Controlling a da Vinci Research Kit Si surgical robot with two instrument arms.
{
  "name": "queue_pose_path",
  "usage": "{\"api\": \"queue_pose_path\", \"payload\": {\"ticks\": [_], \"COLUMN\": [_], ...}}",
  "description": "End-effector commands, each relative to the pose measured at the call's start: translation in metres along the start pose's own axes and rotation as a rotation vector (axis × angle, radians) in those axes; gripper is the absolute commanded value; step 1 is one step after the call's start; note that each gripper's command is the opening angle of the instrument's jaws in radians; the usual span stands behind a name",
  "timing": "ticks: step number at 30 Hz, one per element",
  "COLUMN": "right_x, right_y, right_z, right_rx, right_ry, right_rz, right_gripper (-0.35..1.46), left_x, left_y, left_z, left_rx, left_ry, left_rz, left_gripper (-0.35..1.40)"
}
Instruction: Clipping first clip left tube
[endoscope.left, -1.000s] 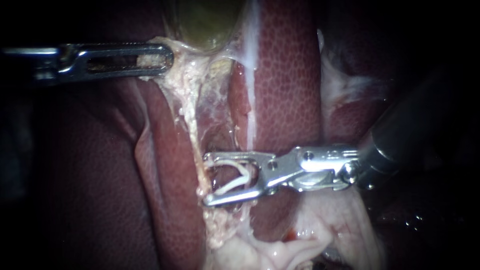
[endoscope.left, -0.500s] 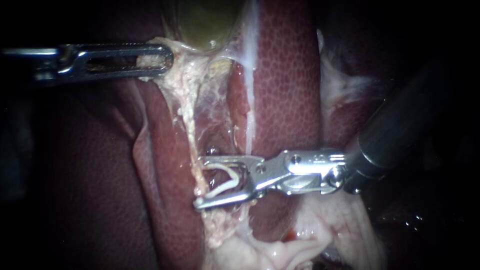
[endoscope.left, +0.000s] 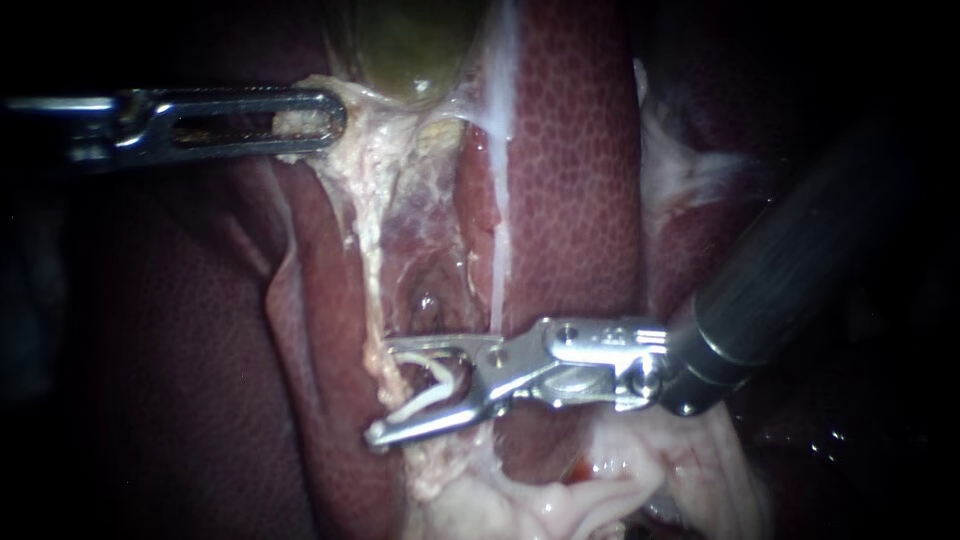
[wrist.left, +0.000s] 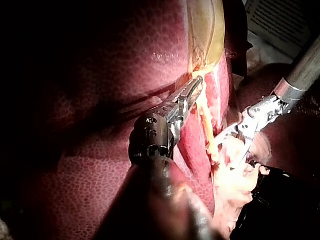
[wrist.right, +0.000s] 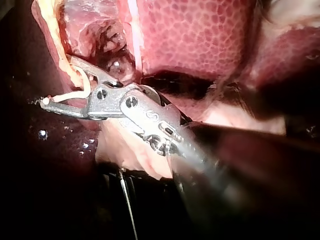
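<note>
**Left tube lies between the spread jaws and their clip**

Left instrument (endoscope.left: 335, 118) comes in level with the foot of the gallbladder (endoscope.left: 405, 40). Its jaws are closed on the pale tissue (endoscope.left: 300, 122) just under the gallbladder. From that tissue the left tube (endoscope.left: 372, 290) runs down, away from the gallbladder, over the liver (endoscope.left: 570, 150). Well below the gallbladder it passes between the jaws of the right instrument (endoscope.left: 380, 392). Those jaws stand wide apart, and both bear on the clip (endoscope.left: 430, 385) seated between them. The clip is white and spread in a V, with its two free ends reaching toward the tube. I cannot tell whether the clip touches the tube. A thin white strand (endoscope.left: 497, 250) also hangs below the gallbladder and ends just above the upper jaw near its hinge. The right instrument's dark shaft climbs away on the far side.
</note>
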Motion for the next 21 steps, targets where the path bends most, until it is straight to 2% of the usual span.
{"api": "queue_pose_path", "payload": {"ticks": [1,9,21], "right_x": [0.0,0.0001,0.0001], "right_y": [0.0001,0.0008,0.0012], "right_z": [0.0002,0.0017,0.0021], "right_rx": [0.003,0.041,0.056], "right_ry": [0.002,0.017,0.018], "right_rz": [0.005,0.023,0.033], "right_gripper": [0.6,0.59,0.58], "left_x": [0.0,0.0,0.0], "left_y": [0.0,0.0,-0.0001], "left_z": [0.0001,0.0001,0.0002], "left_rx": [0.0,0.0,-0.001], "left_ry": [0.0,0.0,0.0], "left_rz": [0.0,0.0,0.0], "left_gripper": [-0.35,-0.35,-0.35]}}
